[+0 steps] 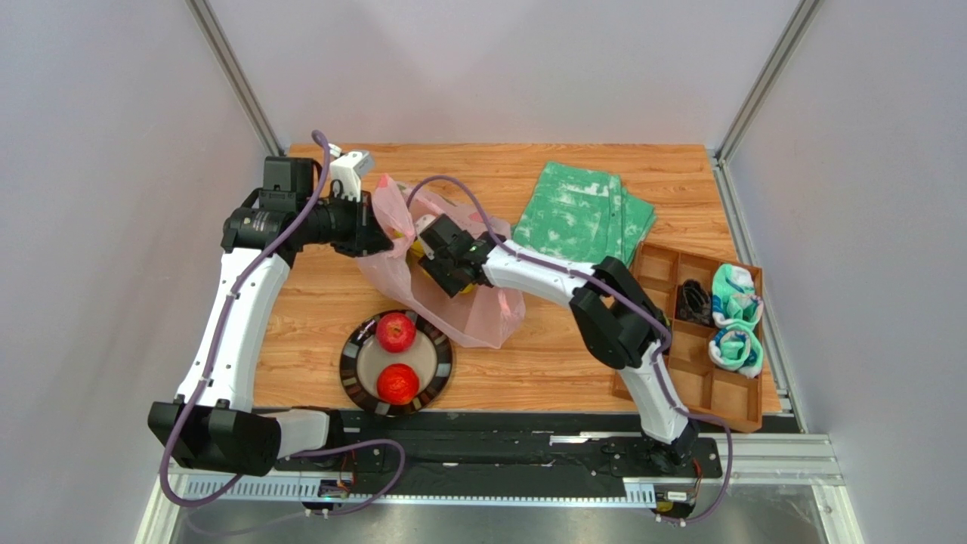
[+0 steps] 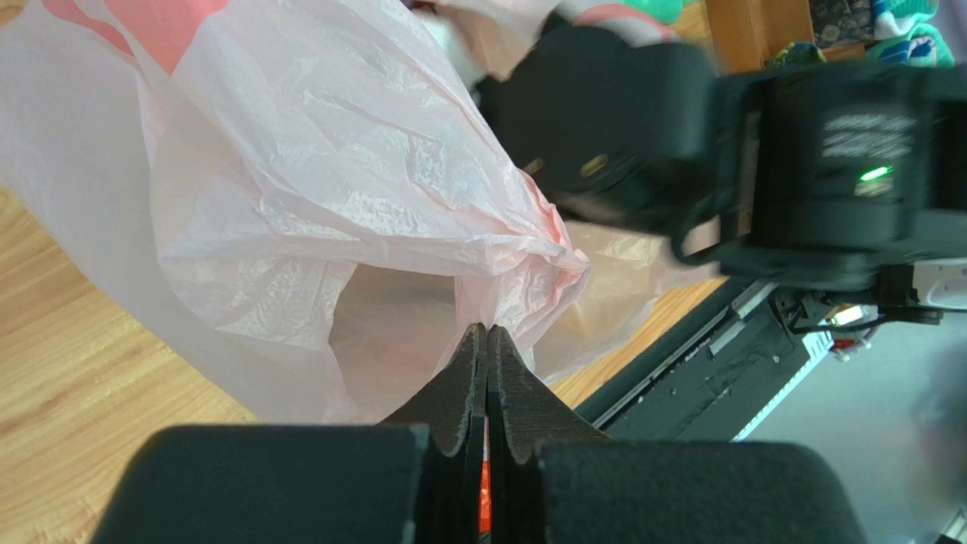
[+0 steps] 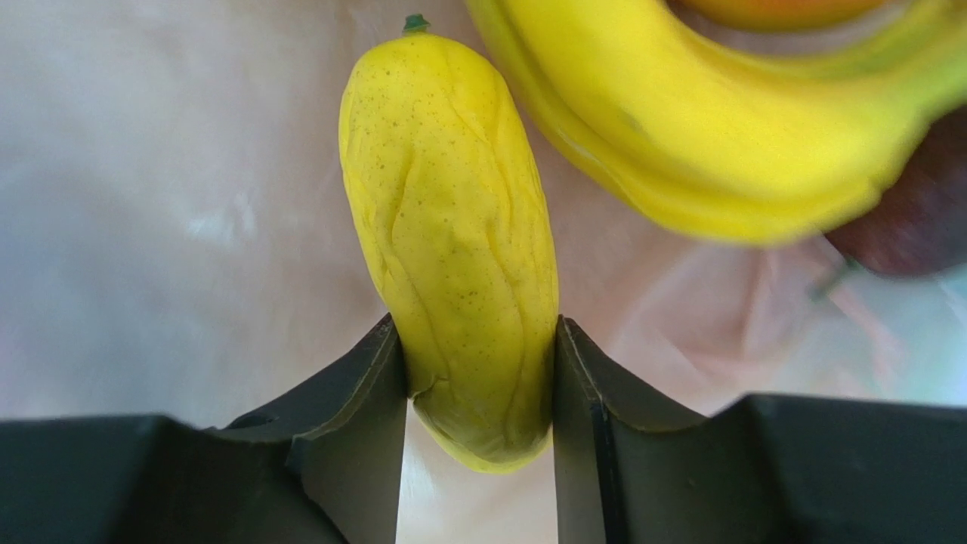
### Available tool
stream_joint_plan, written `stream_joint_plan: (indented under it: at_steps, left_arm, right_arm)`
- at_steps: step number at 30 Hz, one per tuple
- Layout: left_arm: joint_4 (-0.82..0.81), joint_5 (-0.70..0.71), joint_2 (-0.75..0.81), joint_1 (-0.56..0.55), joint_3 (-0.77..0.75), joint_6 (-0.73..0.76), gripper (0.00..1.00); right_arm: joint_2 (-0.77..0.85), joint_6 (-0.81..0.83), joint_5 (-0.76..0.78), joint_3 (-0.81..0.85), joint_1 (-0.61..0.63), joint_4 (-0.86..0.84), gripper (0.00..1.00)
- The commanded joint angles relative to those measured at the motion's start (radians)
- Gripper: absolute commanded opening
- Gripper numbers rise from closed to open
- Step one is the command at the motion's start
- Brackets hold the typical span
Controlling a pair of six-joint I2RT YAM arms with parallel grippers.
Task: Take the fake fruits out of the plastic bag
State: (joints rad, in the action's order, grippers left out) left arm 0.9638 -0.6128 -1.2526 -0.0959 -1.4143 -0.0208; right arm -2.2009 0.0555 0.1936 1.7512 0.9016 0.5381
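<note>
The pink plastic bag (image 1: 482, 312) lies in the middle of the table with its mouth lifted. My left gripper (image 2: 488, 331) is shut on the rim of the plastic bag (image 2: 341, 170), holding it up. My right gripper (image 3: 477, 340) reaches inside the bag, and both fingers press on the sides of a wrinkled yellow lemon (image 3: 454, 227). Behind it lie yellow bananas (image 3: 704, 136), a dark plum (image 3: 919, 221) and an orange fruit (image 3: 783, 9). Two red apples (image 1: 395, 331) (image 1: 398, 383) sit on a black plate (image 1: 354, 360) in front of the bag.
A folded green-and-white cloth (image 1: 581, 213) lies behind the bag on the right. A wooden compartment tray (image 1: 743, 414) with socks (image 1: 736, 317) stands at the right edge. The right arm's wrist (image 2: 795, 159) hangs close above the bag mouth.
</note>
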Motion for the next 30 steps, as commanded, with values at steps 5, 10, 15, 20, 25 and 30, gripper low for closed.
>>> stream_joint_plan:
  at_steps: [5,10,15,20,25,30]
  left_arm:
    - [-0.063,-0.019,-0.011,0.021,-0.029,-0.024,0.00]
    - [-0.080,-0.027,-0.054,0.028,-0.055,-0.045,0.00]
    - [-0.100,-0.057,-0.112,0.032,-0.090,-0.071,0.00]
    - [-0.103,-0.082,-0.191,0.032,-0.167,-0.082,0.00]
    - [-0.074,-0.065,-0.292,0.038,-0.305,-0.065,0.00]
    - [-0.046,-0.071,-0.315,0.068,-0.411,-0.067,0.00]
  right_arm:
    - [0.329,-0.027,-0.412,-0.042,-0.136,0.078,0.00]
    - [0.450,0.079,-0.532,-0.087,-0.139,0.164,0.00]
    - [0.578,0.219,-0.677,-0.136,-0.122,0.190,0.00]
    - [0.583,0.354,-0.726,-0.081,-0.076,0.227,0.00]
    - [0.474,0.547,-0.717,0.118,0.051,0.299,0.00]
    - [0.400,0.670,-0.691,0.146,0.146,0.298,0.00]
